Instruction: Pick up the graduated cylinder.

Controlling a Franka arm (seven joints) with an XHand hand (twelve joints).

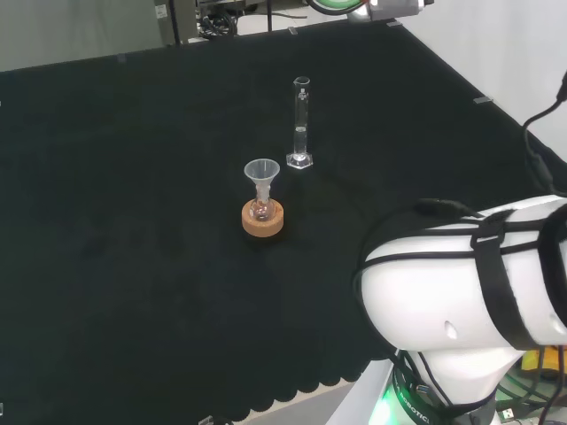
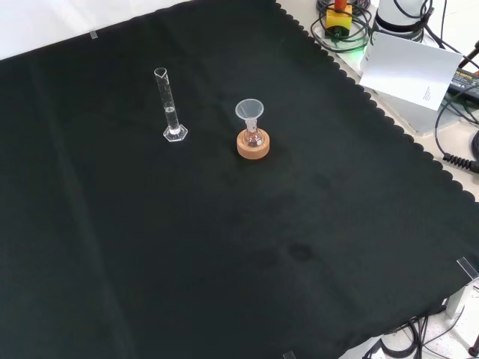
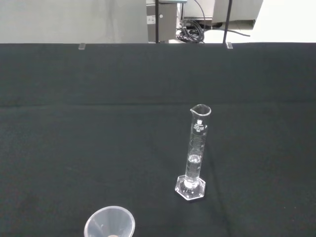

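Observation:
A slim clear graduated cylinder stands upright on its hexagonal foot on the black cloth, a little liquid in its lower part. The front view has the cylinder left of a small flask, and the wrist view looks at the cylinder from some way off. Nothing touches it.
A small flask with a clear funnel in its neck sits in a cork ring close to the cylinder; the funnel's rim edges into the wrist view. The arm's white links rise at the right of the head view. Cables and a white card lie beyond the cloth's scalloped edge.

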